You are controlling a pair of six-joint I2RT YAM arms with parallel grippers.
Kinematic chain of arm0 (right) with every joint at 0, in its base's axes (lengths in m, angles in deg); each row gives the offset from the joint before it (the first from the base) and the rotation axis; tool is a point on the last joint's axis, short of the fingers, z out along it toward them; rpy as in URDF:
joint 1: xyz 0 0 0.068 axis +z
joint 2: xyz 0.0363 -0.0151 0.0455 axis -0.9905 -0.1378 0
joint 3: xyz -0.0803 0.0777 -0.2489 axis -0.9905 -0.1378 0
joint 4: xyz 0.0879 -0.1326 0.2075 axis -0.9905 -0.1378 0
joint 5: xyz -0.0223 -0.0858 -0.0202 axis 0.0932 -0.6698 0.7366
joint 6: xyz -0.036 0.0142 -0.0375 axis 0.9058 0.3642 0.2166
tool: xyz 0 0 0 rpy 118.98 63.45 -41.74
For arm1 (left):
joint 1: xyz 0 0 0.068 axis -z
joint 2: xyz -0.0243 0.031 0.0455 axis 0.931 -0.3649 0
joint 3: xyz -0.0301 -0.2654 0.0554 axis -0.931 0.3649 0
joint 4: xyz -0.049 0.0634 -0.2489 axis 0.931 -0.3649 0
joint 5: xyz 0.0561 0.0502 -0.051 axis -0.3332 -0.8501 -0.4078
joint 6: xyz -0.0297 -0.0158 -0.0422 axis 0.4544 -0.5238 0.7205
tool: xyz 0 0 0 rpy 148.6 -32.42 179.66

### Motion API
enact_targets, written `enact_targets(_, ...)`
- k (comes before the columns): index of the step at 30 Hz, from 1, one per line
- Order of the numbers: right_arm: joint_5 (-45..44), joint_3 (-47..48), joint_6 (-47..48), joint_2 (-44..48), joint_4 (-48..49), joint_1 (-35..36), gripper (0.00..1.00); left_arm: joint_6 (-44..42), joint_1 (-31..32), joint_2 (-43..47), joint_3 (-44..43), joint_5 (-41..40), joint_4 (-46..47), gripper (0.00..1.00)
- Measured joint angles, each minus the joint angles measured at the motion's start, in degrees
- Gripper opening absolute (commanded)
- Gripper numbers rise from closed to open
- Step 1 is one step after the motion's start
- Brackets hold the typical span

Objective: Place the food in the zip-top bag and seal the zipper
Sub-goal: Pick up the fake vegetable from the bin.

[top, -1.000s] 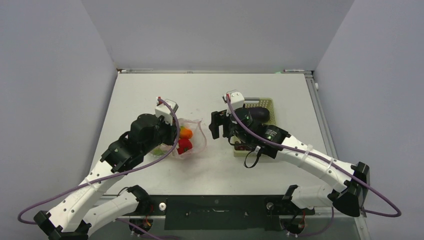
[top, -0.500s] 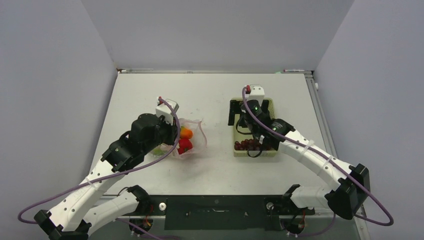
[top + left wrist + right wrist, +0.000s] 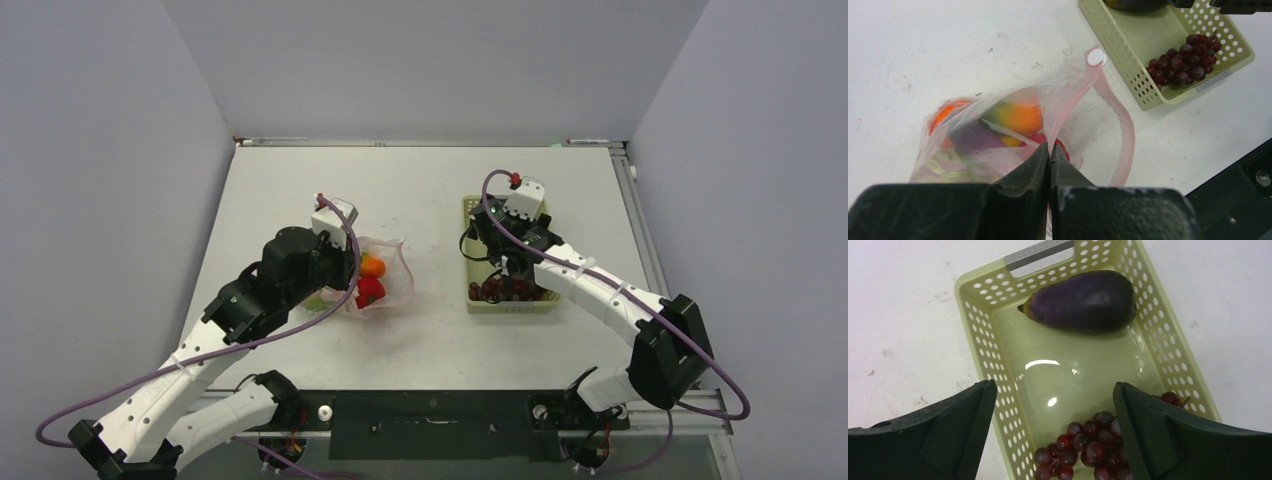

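bag [image 3: 1083, 120]: partly filled, unsealed | basket [image 3: 980, 350]: eggplant [image 3: 1080, 301], grapes [image 3: 1083, 445] waiting | left gripper [image 3: 1049, 150]: pinching bag rim | right gripper [image 3: 1054, 386]: wide, empty

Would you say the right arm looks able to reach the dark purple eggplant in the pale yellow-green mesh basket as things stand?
Probably yes: the right gripper hangs open over the basket; the eggplant lies uncovered at its far end, apart from the dark red grapes.

I am working over a scuffed white table [image 3: 290, 190]; plain pale grey walls [image 3: 430, 60] are enclosing it behind and at both sides, soft light falling evenly.
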State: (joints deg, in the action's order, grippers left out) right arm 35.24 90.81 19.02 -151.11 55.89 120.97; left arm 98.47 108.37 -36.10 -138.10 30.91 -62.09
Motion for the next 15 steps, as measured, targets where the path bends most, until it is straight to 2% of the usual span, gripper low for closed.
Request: enact_targets(15,-5.8,0.9,-24.4,-6.3,-6.6,-6.3,0.9,0.0,0.0,0.0,0.0,0.0,0.0,0.0)
